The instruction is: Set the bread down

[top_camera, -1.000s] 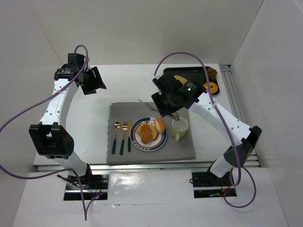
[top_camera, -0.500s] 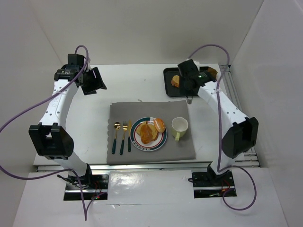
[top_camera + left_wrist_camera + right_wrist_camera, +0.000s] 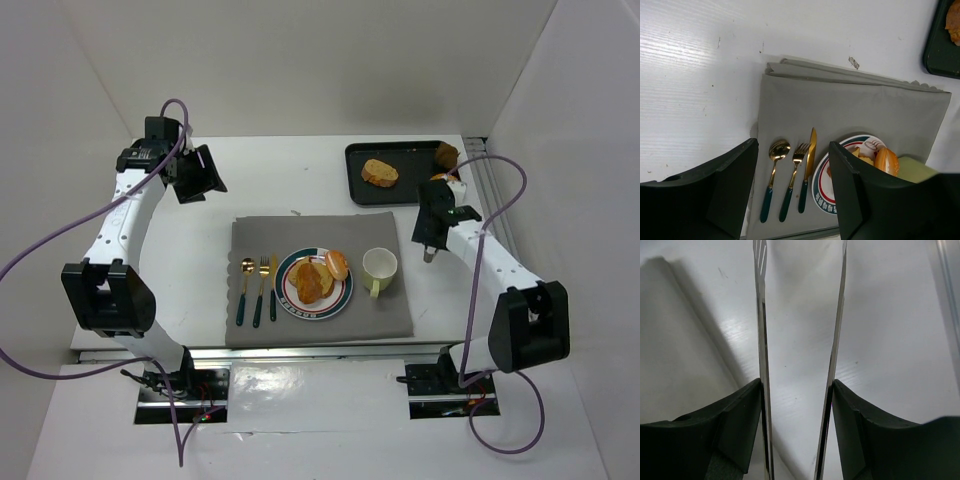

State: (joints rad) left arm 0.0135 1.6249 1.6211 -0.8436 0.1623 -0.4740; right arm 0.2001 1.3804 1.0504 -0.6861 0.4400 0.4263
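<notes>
Jaws of R arm grip a pair of metal tongs, one blade flat vs. each inner face. The blades stand apart w/ nothing between them, only bare white table below. R jaws hang tip-down just off the R edge of the grey mat, beside the cup. L jaws are spread and empty, parked over the far-L part of the table. Task obj.: bread slice lies in the L half of the black tray at the far R of the table; a darker piece sits in the tray's far-R corner. Plate on the mat already carries a bun and a flatter pastry, touching each other. Key relation: slice lies beyond the R jaws and to their L, away from the arm bases. Its long axis runs approx. L–R, slightly skewed, so the blades would prob. close best across its short width. R arm is clearly nearer; L arm is well apart across the table. Cf. earlier frames: one sec. ago R jaws were over the mat between plate and cup; half a sec. ago over the tray beside the slice; now pulled back to the near R. Slice, plate contents, cup and L arm appear unchanged.
</notes>
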